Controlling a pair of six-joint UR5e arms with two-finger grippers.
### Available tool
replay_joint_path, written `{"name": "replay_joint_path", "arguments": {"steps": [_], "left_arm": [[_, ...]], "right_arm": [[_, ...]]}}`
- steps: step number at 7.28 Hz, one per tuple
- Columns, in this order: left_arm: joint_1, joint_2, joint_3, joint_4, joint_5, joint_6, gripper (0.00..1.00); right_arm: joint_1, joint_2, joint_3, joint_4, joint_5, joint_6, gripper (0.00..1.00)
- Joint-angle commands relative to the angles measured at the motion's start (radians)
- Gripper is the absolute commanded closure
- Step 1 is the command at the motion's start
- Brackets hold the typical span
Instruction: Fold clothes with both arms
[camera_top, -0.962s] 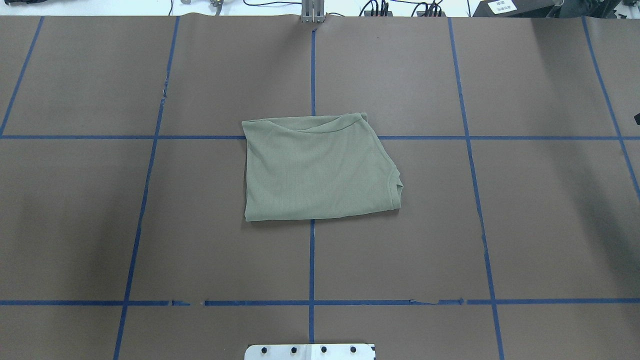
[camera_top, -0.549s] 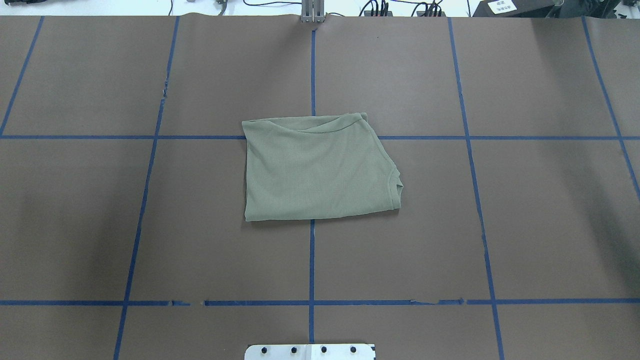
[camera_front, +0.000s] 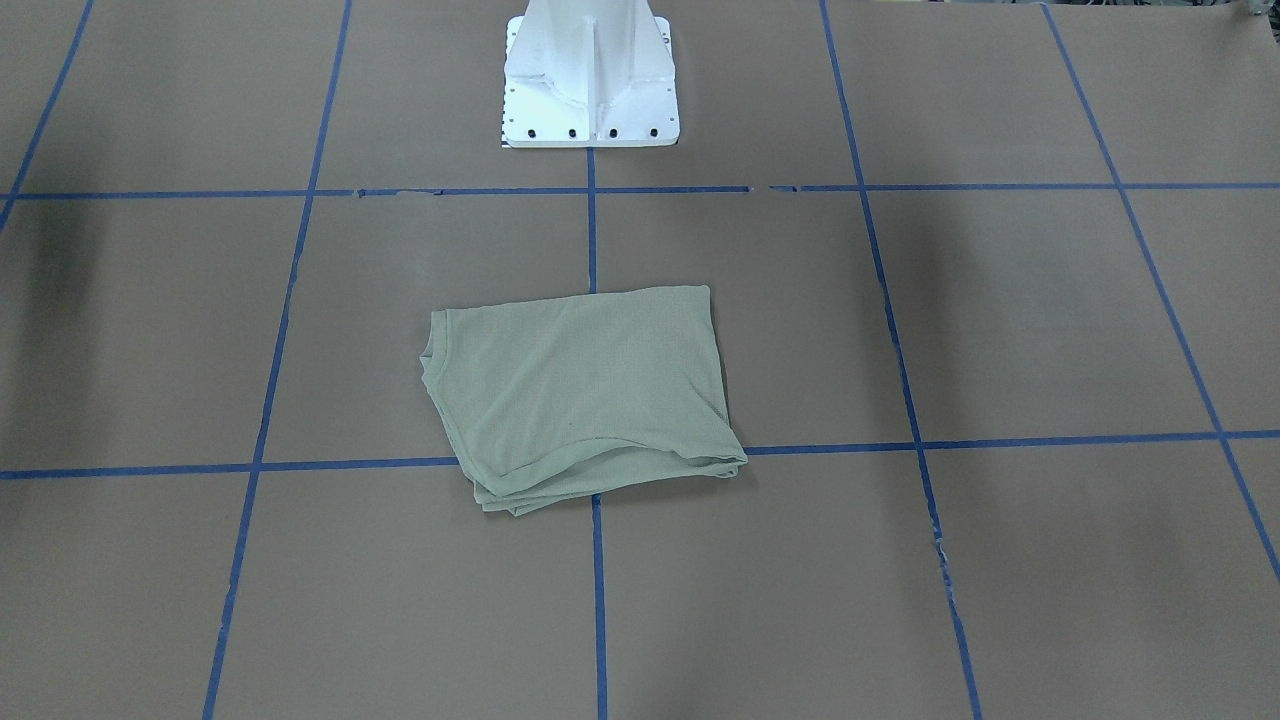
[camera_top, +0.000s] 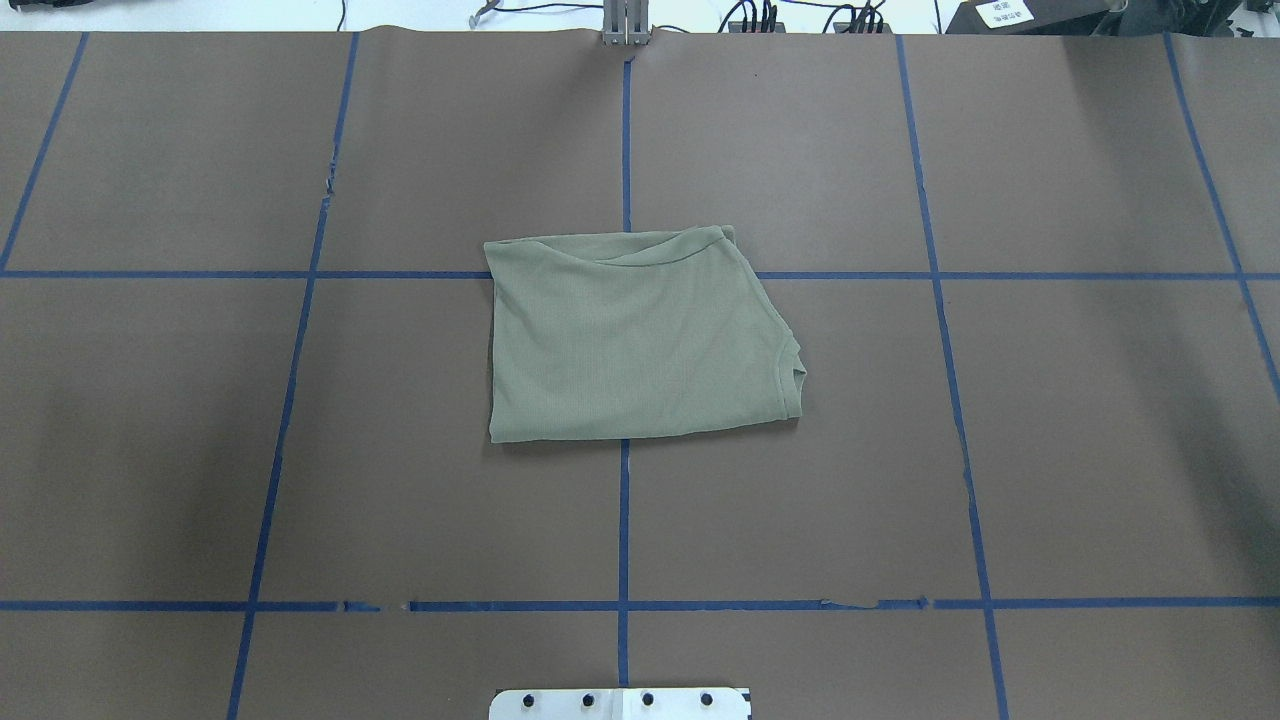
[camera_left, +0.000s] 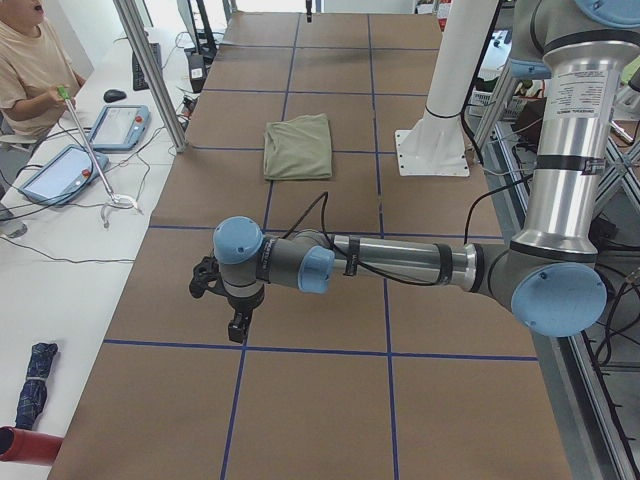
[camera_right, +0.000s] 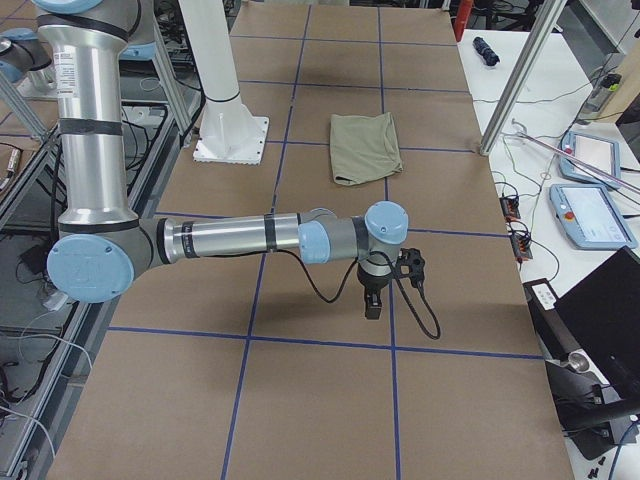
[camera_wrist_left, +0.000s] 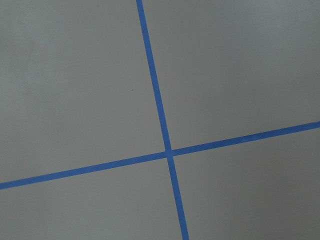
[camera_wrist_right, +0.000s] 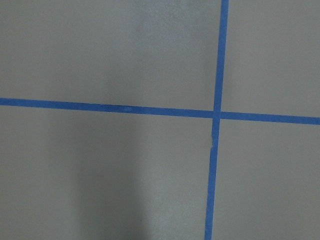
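The pale sage-green shirt (camera_top: 635, 340) lies folded into a rough rectangle at the table's middle, flat on the brown paper; it also shows in the front view (camera_front: 580, 395) and both side views (camera_left: 298, 147) (camera_right: 366, 147). Nothing touches it. My left gripper (camera_left: 236, 325) hangs over the table's left end, far from the shirt; I cannot tell if it is open or shut. My right gripper (camera_right: 373, 305) hangs over the right end, likewise far off, and I cannot tell its state. Both wrist views show only brown paper and blue tape.
The white pedestal base (camera_front: 590, 80) stands at the robot's edge of the table, behind the shirt. Blue tape lines (camera_top: 623, 520) grid the paper. An operator (camera_left: 30, 70) sits with tablets (camera_left: 60, 170) at the far side. Metal posts (camera_left: 150, 70) (camera_right: 520, 80) stand along that edge.
A small dark tip at the overhead view's right edge one second ago has left the view. The shirt has not moved.
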Motion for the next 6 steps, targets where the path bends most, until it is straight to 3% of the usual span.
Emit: {"name": "replay_joint_path", "arguments": {"steps": [1, 6], "left_arm": [[0.0, -0.008, -0.022, 0.074, -0.002, 0.0, 0.0], [-0.002, 0.03, -0.055, 0.156, -0.001, 0.0, 0.0]], "right_arm": [[0.0, -0.005, 0.004, -0.017, 0.0, -0.001, 0.0], [0.002, -0.002, 0.009, -0.016, 0.011, -0.001, 0.0]]}}
